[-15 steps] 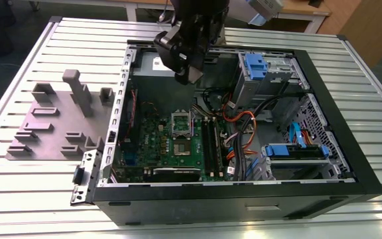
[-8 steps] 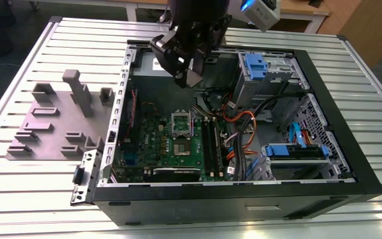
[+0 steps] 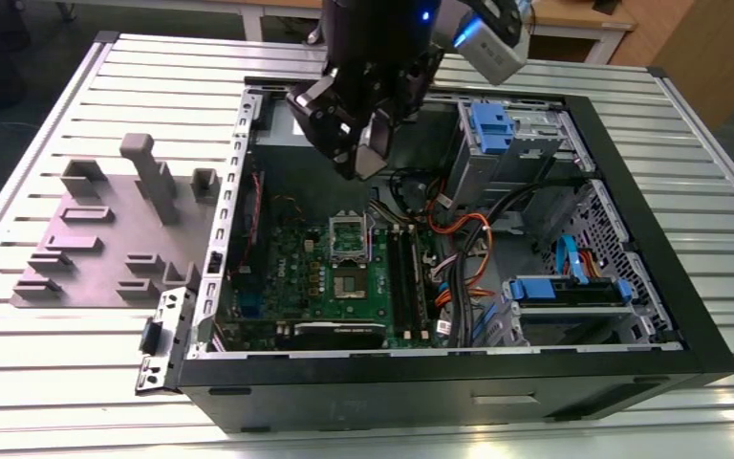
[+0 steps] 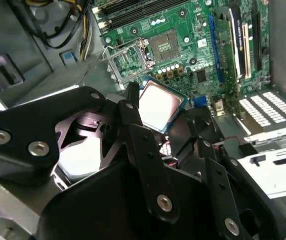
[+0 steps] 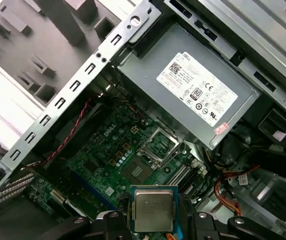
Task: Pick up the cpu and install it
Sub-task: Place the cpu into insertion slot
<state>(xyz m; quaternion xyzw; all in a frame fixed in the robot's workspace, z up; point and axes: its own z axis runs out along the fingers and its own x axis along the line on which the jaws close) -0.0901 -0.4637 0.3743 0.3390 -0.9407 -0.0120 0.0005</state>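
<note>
The pincer (image 3: 362, 153) grips the cpu (image 5: 152, 210) tight, up in the air over the green board (image 3: 329, 287) inside the computer case (image 3: 692, 335).

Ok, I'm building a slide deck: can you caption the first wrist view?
Tool holding the cpu above the green board inside the open computer case.

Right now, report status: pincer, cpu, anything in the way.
Black pincer shut on small flat square silvery-topped cpu. Held clear of open socket on green motherboard, not seated. Nothing seen between them.
</note>
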